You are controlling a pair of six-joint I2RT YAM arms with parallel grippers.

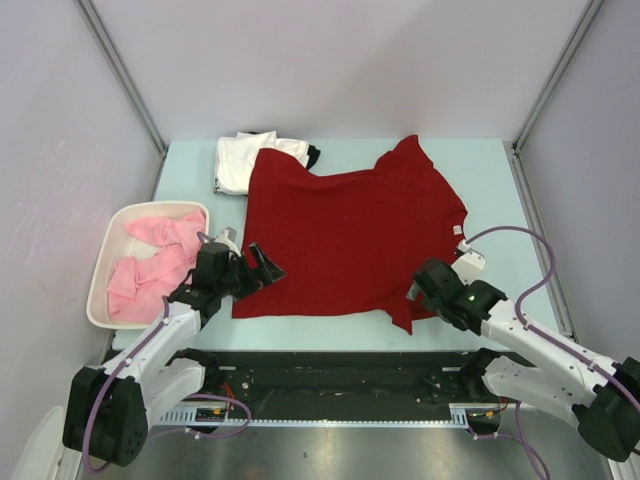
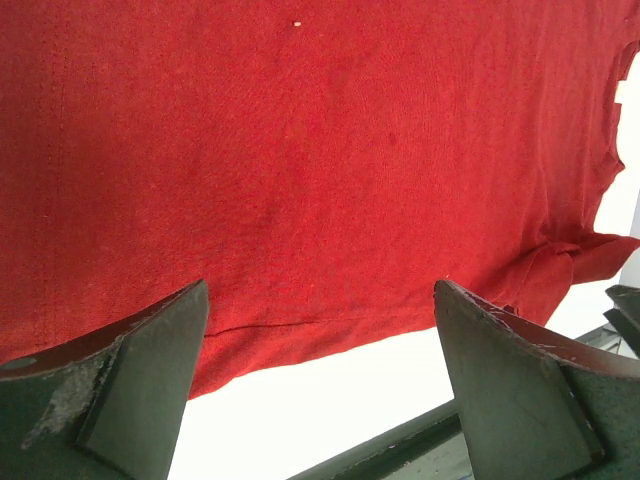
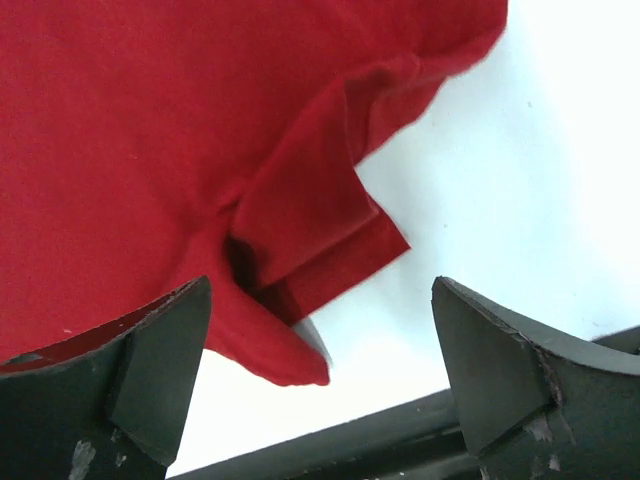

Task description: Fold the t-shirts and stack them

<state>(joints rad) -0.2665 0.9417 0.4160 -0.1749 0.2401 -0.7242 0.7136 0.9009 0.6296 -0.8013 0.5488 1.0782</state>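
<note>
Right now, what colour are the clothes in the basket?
The clothes are pink; top view.

Bare table (image 1: 490,180) right of red t-shirt (image 1: 350,230)

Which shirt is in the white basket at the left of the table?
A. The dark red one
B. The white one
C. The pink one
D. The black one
C: the pink shirt lies bunched inside the white basket, while the dark red shirt is spread out beside it, outside the basket.
</note>
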